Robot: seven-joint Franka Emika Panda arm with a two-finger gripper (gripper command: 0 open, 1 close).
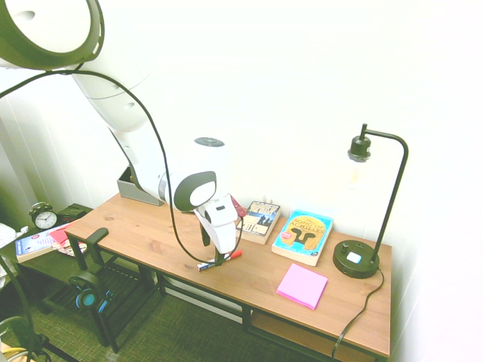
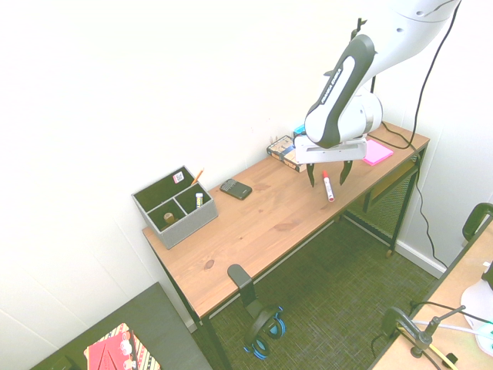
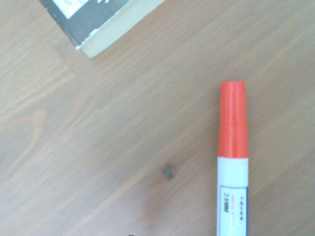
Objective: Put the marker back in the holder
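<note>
One marker [image 2: 329, 187]; on desk [image 2: 266, 208]; hand [image 2: 329, 174] open above

In the first exterior view, the black finger [image 1: 219, 260] occludes the middle of the white, red-capped marker [image 1: 235, 256]. In the wrist view, the frame edge cuts off the marker's lower end and most of the dark-covered book [image 3: 98, 24].
</note>
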